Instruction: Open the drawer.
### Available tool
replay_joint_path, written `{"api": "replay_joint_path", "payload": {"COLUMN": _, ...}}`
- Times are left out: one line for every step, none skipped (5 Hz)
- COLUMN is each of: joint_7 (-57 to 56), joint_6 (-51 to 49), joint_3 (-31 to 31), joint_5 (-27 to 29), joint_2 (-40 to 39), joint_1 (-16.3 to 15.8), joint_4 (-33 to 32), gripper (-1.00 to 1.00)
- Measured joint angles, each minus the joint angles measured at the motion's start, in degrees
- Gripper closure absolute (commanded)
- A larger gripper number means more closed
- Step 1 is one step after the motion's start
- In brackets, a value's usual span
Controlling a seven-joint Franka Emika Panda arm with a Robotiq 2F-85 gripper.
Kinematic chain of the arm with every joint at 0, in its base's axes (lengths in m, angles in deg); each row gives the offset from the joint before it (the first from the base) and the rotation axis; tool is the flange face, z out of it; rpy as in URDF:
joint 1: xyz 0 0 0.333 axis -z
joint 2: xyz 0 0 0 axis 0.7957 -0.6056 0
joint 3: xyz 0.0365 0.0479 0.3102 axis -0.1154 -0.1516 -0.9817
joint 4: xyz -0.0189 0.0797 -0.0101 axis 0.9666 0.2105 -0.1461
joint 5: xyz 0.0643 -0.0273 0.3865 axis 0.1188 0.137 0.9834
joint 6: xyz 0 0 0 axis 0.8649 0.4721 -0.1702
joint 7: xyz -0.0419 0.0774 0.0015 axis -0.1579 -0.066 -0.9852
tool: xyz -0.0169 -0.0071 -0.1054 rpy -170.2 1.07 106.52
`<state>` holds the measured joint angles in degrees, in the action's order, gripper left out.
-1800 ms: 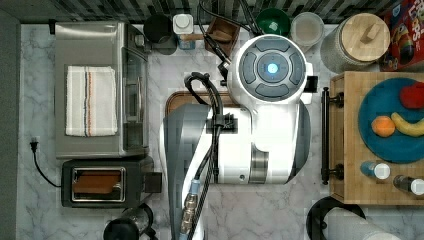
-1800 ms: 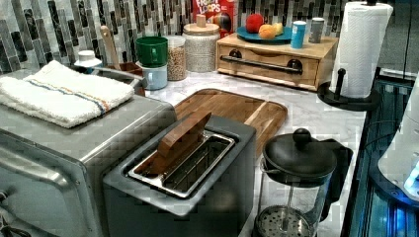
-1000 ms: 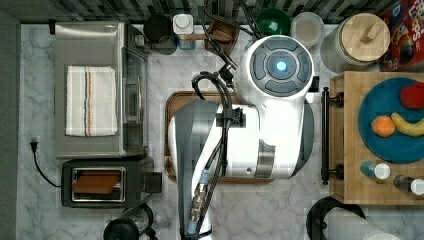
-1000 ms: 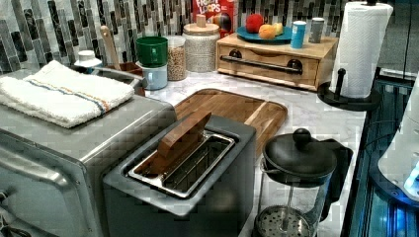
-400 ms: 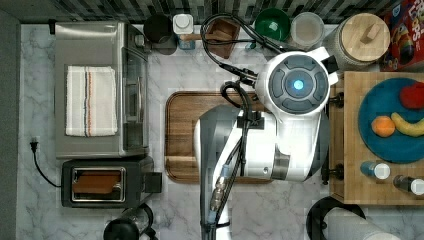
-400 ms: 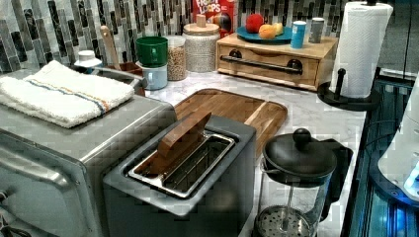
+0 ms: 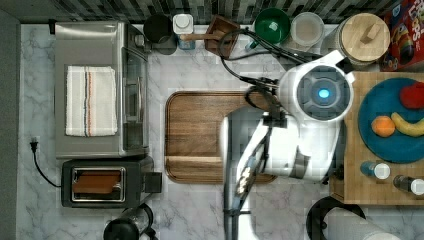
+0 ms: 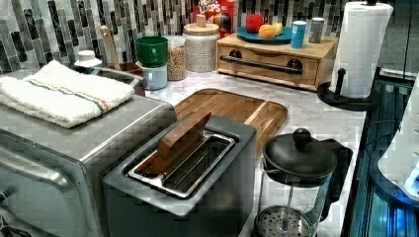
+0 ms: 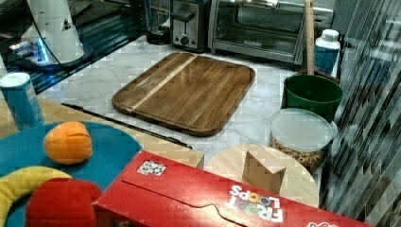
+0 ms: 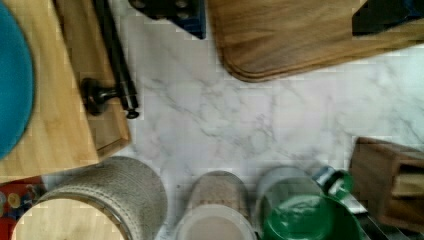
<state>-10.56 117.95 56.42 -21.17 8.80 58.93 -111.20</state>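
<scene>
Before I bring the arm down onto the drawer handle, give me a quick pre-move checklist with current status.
1. Drawer closed, front flush in the left view: ok, pull not yet begun.
2. Black bar handle free of anything on it: ok.
3. Counter in front of the drawer bare, room to slide out: ok.
4. Wooden tray apart from the drawer front: ok.
5. Plate, fruit and shakers on the drawer box may shake: not ok, pull slowly.
6. Finger opening: wide open.

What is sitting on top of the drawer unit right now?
On the drawer unit's top sit a blue plate of fruit, a blue shaker and a grey shaker. The drawer is shut, so its inside is hidden.
</scene>
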Motion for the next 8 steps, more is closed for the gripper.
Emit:
{"api": "replay_joint_path", "payload": {"joint_7": -3.72, "joint_6": 2.21, "joint_3": 2.68, "joint_5": -0.17, "joint_2": -2.04, "joint_1": 1.08, "joint_4": 0.00, "gripper": -1.00}}
{"api": "replay_joint_path", "payload": {"joint_7": -3.89, "joint_6": 5.88, "joint_3": 3.78, "joint_5": -2.15, "joint_2": -3.80, "joint_1": 2.50, "joint_4": -0.34, "gripper": -1.00}}
{"api": "replay_joint_path", "payload": {"joint_7": -3.89, "joint_6": 10.07, "joint_3": 3.70, "joint_5": -2.38, "joint_2": -4.83, "joint_1": 3.68, "joint_4": -1.68, "gripper": -1.00}}
{"api": "replay_joint_path", "payload": {"joint_7": -3.89, "joint_6": 12.79, "joint_3": 3.81, "joint_5": -5.09, "joint_2": -5.09, "joint_1": 4.17, "joint_4": -3.58, "gripper": -1.00}}
{"api": "replay_joint_path", "payload": {"joint_7": -6.69, "joint_6": 12.93, "joint_3": 3.83, "joint_5": -5.39, "joint_2": -5.10, "joint_1": 4.90, "joint_4": -5.48, "gripper": -1.00}}
{"api": "replay_joint_path", "payload": {"joint_7": -11.50, "joint_6": 16.39, "joint_3": 4.18, "joint_5": -5.38, "joint_2": -5.84, "joint_1": 5.55, "joint_4": -7.05, "gripper": -1.00}}
{"api": "replay_joint_path", "payload": {"joint_7": -12.98, "joint_6": 16.84, "joint_3": 4.99, "joint_5": -5.38, "joint_2": -6.80, "joint_1": 5.71, "joint_4": -7.50, "gripper": -1.00}}
{"api": "replay_joint_path", "payload": {"joint_7": -12.98, "joint_6": 20.34, "joint_3": 5.25, "joint_5": -5.34, "joint_2": -7.34, "joint_1": 6.55, "joint_4": -8.62, "gripper": -1.00}}
